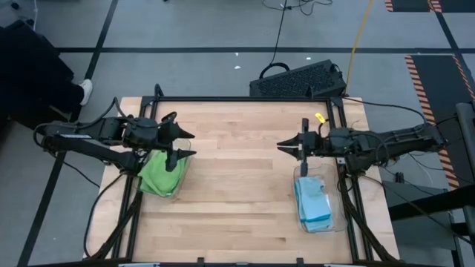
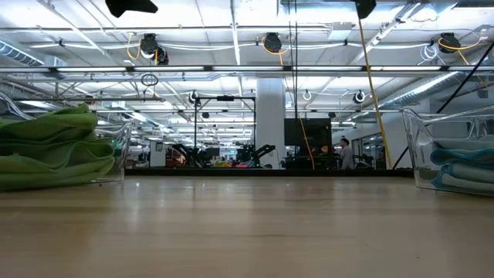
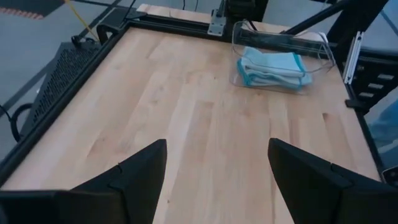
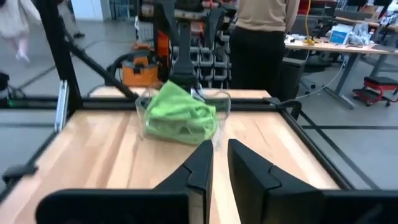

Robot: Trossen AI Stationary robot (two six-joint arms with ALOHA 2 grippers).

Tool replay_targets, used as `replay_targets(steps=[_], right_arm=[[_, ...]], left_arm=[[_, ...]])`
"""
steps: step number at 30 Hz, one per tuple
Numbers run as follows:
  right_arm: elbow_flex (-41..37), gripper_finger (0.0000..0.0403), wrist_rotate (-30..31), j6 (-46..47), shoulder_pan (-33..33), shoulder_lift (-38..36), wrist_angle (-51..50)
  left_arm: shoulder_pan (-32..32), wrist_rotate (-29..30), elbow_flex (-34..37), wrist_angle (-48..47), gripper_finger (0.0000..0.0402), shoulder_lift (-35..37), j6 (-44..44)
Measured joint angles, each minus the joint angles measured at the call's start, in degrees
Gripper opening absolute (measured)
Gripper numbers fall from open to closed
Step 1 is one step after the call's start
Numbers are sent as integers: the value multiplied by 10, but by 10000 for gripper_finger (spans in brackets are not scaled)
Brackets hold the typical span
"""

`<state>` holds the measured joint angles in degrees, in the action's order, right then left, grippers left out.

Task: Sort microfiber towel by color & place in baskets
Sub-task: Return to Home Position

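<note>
The green towels lay heaped in the clear left bin, bulging above its rim, and the blue towels lay folded flat in the clear right bin, each bin close to its own side edge of the table. The left pincer hung above the wood at the far inner corner of the green bin. Its nearer finger was over that bin's edge and its tips pointed toward the middle of the table. Its fingers stood wide apart with nothing between them, and the green pile sat just beside and below them. The right pincer hung at about the same depth on the other side, also aimed at the middle. Its fingers were drawn almost together on nothing, with only a thin slit between them. The blue bin sat just behind and below its tips, under the wrist and toward the near edge. Both pincers were raised clear of the tabletop. Beyond the far edge a black crate lay on the floor, and past the green bin a person stood in the room.
</note>
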<state>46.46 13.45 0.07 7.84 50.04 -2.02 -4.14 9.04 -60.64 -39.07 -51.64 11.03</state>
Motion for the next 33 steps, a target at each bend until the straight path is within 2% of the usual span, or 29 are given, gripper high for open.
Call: replay_targets(steps=[5, 12, 15, 19, 22, 26, 29, 33], right_arm=[[0, 43, 0, -8, 0, -37, -58], [0, 43, 0, -11, 0, -50, -18], [0, 43, 0, -17, 0, -60, -17], [0, 43, -3, 3, 1, -98, -39], [-21, 43, -30, -10, 4, -139, -35], [-72, 43, -32, -17, 4, -195, 3], [-120, 43, -32, -17, 4, -231, 50], [-187, 43, -31, -3, 4, -265, 123]], left_arm=[[0, 0, 0, 0, 283, 0, 39], [0, 0, 0, 28, 283, 0, 71], [0, 5, 0, 47, 283, -1, 41], [3, 46, 1, 88, 283, 8, 17], [11, 50, 1, 88, 283, 36, 6], [13, 50, 28, 106, 283, 102, -12], [13, 51, 63, 138, 283, 154, -35], [12, 72, 97, 134, 283, 212, -50]])
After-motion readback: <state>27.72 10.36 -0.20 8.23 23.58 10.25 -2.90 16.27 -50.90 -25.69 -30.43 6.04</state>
